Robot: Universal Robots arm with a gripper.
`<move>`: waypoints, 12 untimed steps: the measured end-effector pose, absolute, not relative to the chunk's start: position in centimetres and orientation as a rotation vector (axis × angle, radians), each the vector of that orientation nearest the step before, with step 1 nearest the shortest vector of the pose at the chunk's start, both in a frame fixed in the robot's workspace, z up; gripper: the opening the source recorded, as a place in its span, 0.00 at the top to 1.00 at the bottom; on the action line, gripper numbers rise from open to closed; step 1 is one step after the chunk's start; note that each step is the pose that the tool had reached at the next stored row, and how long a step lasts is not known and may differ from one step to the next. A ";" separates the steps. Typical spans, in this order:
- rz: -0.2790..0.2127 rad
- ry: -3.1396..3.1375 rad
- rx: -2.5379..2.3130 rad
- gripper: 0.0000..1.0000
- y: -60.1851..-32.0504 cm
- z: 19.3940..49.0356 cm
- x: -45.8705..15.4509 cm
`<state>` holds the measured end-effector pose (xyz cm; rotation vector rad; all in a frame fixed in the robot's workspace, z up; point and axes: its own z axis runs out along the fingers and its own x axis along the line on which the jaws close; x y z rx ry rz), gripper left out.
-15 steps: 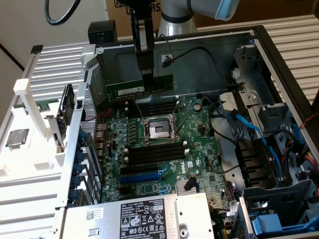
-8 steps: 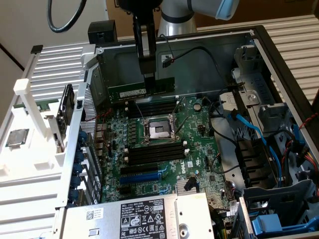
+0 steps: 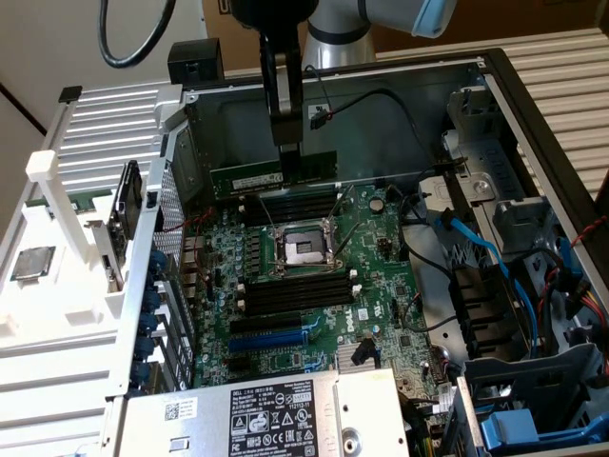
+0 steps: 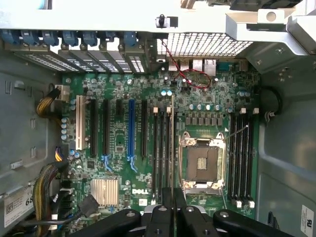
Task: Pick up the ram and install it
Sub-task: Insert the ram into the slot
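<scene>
Our gripper (image 3: 288, 155) is pinched nearly closed on the long, narrow green circuit-board ram stick (image 3: 238, 178). The stick hangs on edge directly beneath the fingers, above the long black plastic memory slots (image 3: 290, 207) of the green motherboard (image 3: 381, 248). We judge it must sit level and parallel over one slot so that both ends seat evenly.

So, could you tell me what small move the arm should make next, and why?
Probably lower it gently, straight down. The tool is shut on the ram, which hangs level above the board; in the wrist view its edge runs parallel to the slots, so descent, not turning, seems due.
</scene>
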<state>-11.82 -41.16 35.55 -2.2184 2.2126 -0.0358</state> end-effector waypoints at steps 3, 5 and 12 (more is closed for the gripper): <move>-0.036 2.212 -2.219 0.87 -41.1 35.5 -11.8; -0.036 2.212 -2.218 0.87 -41.1 35.5 -11.8; -0.053 2.220 -2.226 0.87 -40.6 35.2 -11.6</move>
